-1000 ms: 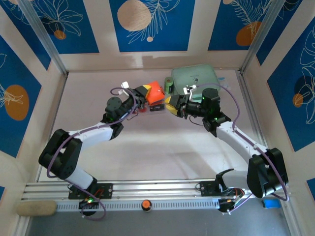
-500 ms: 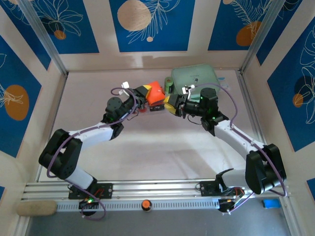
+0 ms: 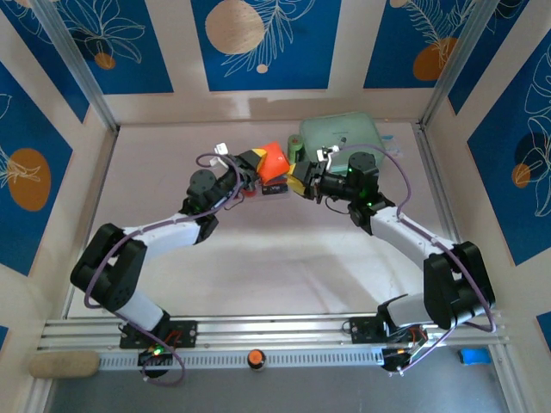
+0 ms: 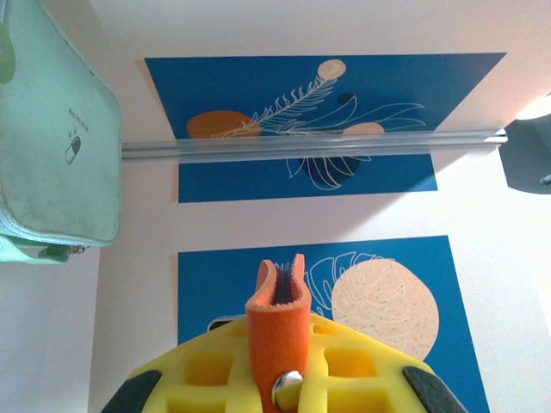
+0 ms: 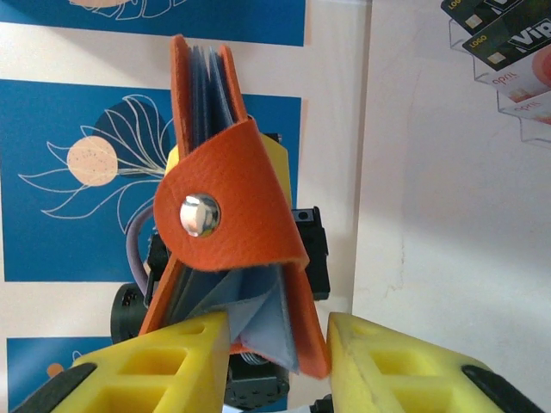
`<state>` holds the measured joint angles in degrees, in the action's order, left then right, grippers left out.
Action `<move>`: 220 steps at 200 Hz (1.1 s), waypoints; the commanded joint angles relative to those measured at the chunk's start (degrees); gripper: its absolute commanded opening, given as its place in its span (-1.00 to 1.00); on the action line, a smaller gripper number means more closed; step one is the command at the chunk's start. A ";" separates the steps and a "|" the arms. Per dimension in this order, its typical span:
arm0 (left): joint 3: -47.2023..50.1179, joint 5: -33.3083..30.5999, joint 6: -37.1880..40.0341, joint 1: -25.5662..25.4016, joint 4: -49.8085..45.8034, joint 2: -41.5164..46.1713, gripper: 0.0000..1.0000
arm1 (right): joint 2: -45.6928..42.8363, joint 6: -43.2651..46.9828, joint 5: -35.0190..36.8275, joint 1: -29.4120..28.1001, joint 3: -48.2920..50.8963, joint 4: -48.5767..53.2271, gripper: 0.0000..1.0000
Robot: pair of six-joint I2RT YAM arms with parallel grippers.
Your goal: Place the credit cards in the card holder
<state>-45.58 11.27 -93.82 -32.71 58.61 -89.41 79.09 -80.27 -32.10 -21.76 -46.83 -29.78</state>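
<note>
clamped card holder [image 5: 232, 249] in left gripper [image 4: 280, 366], long axis up-frame; straddled its lower edge with right gripper [image 5: 280, 344], jaws spread.

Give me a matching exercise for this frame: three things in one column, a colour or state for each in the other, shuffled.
Things:
1. holder
2. pouch
3. cards

Colour or state:
A. tiered in a clear rack
B. clamped in the left fingers
C. mint green, zipped

Pairs: 1-B, 2-C, 3-A
</note>
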 commanded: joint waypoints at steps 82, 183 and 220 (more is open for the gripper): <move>-2.05 -0.11 -0.57 -1.22 4.83 -0.71 -1.00 | 0.15 -2.35 -1.65 0.26 -0.36 -3.82 -0.62; -2.58 -0.28 -0.57 -1.22 4.85 -0.94 -1.00 | -1.89 -2.27 -1.65 1.28 2.82 -3.27 -0.74; -2.67 -0.11 -0.57 -1.15 4.77 -0.83 -1.00 | -1.47 -2.30 -1.72 1.28 2.56 -3.39 -0.83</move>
<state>-46.28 10.87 -94.21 -33.28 59.59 -89.86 78.50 -82.76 -33.08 -20.71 -44.82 -33.01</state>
